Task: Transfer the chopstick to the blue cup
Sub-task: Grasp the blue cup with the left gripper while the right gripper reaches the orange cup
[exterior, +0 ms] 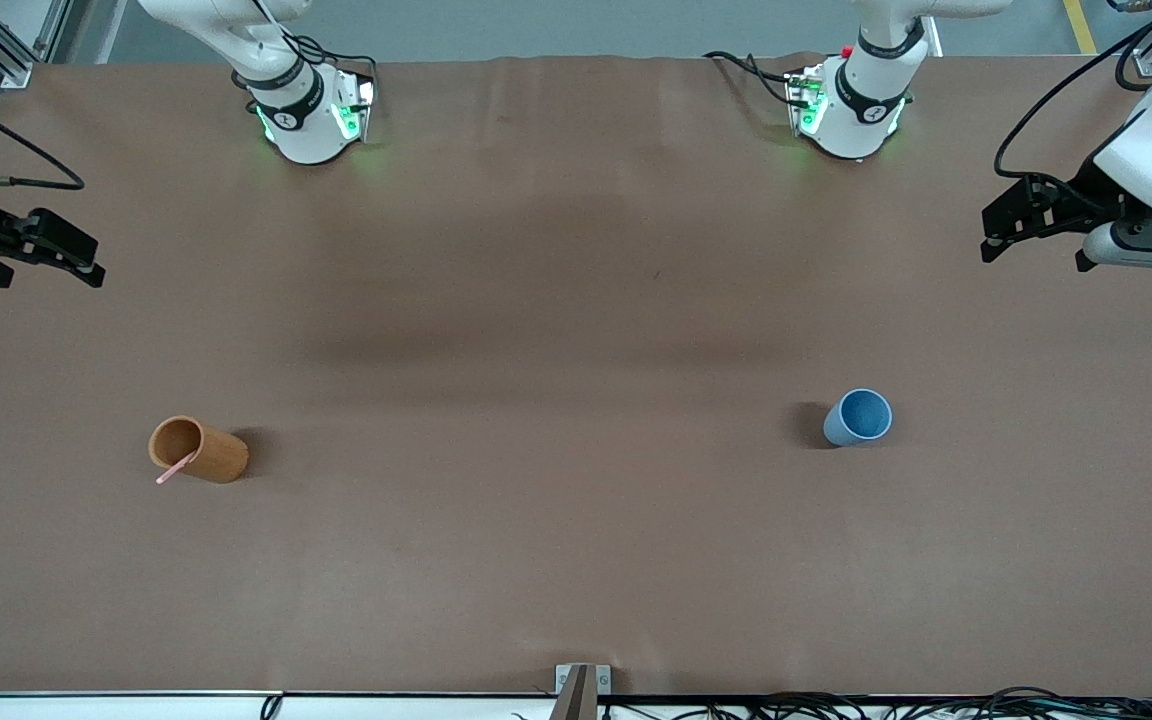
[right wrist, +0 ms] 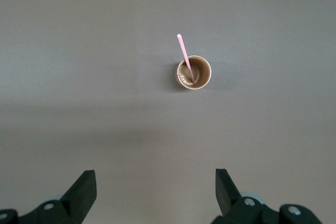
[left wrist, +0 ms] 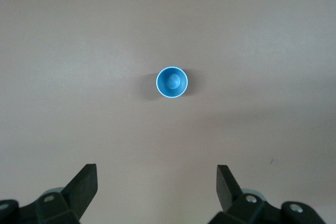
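Note:
The pink chopstick (exterior: 176, 467) stands tilted in the orange-brown cup (exterior: 206, 451) toward the right arm's end of the table; the right wrist view shows the chopstick (right wrist: 184, 56) leaning out of that cup (right wrist: 201, 73). The blue cup (exterior: 858, 416) stands upright and empty toward the left arm's end, also in the left wrist view (left wrist: 171, 82). My right gripper (exterior: 86, 267) is open and empty, held high over the table's edge at the right arm's end, and shows in its wrist view (right wrist: 156, 182). My left gripper (exterior: 994, 235) is open and empty, high over the left arm's end, and shows in its wrist view (left wrist: 157, 177).
The brown table covering (exterior: 576, 540) is flat and bare between the two cups. The arm bases (exterior: 311, 115) stand along the edge farthest from the front camera. Cables run along the near edge (exterior: 836, 705).

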{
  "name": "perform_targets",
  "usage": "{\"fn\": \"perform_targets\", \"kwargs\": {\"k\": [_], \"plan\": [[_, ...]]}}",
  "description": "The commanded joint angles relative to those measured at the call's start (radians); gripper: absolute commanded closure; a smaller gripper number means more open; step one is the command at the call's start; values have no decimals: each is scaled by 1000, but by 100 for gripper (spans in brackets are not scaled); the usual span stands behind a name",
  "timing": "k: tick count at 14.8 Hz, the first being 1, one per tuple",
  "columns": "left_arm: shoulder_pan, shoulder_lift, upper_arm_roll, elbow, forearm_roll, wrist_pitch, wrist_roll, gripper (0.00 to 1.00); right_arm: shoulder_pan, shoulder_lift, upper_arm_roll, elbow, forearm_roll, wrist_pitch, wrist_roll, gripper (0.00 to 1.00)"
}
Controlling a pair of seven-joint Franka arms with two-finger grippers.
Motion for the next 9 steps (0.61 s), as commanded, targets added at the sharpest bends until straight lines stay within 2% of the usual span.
{"fn": "perform_targets", "kwargs": {"k": [1, 6, 9], "plan": [[-1, 9, -7, 26, 9, -24, 6, 0, 12, 2, -13, 14, 0, -12, 10, 0], [0, 36, -5, 23, 9, -21, -2, 0, 12, 3, -15, 10, 0, -11, 9, 0], [18, 108, 11, -12, 2, 50, 18, 0, 12, 3, -15, 10, 0, -8, 9, 0]]}}
